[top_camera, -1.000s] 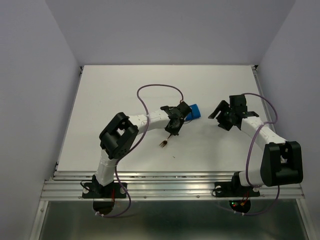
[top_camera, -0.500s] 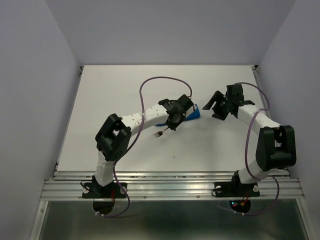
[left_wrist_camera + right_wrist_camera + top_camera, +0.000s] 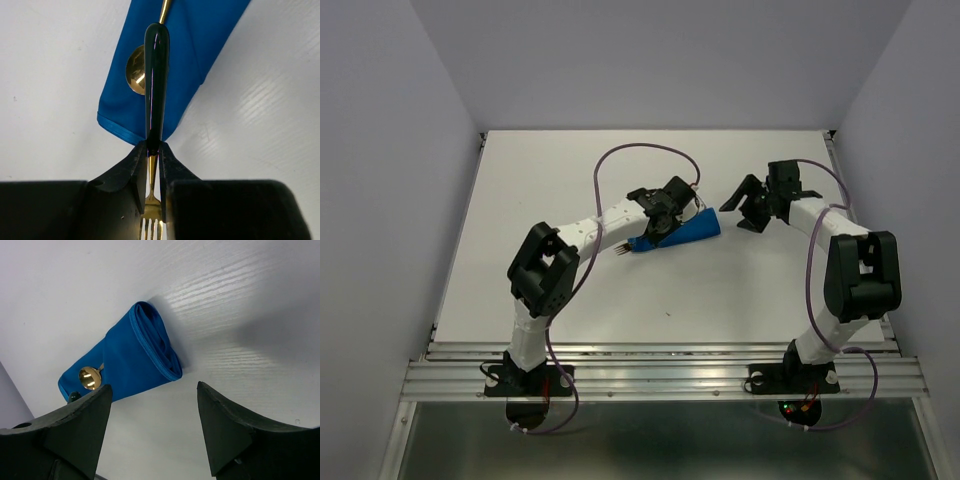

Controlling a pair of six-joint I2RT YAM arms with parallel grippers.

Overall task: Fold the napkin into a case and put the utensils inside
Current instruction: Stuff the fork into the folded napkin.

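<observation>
The napkin lies folded as a narrow blue case point(image 3: 692, 231) at mid-table, also seen in the left wrist view point(image 3: 200, 45) and the right wrist view point(image 3: 135, 357). The spoon's gold head point(image 3: 134, 76) rests on the cloth near its open end, its stem running under a fold; it also shows in the right wrist view point(image 3: 89, 378). My left gripper point(image 3: 656, 226) point(image 3: 152, 150) is shut on the fork point(image 3: 156, 75) at its neck. The dark green handle points over the case and the gold tines point(image 3: 620, 250) stick out behind. My right gripper point(image 3: 738, 206) point(image 3: 152, 390) is open and empty, just right of the case's folded end.
The white table point(image 3: 550, 190) has a metal rail along its near edge point(image 3: 660, 365). Purple cables point(image 3: 640, 165) loop above both arms. Grey walls close in the table on three sides.
My left gripper has carried the fork away from me and slightly to the left, turning its handle over the case. More of the blue case now shows. My right gripper has moved farther back and left.
</observation>
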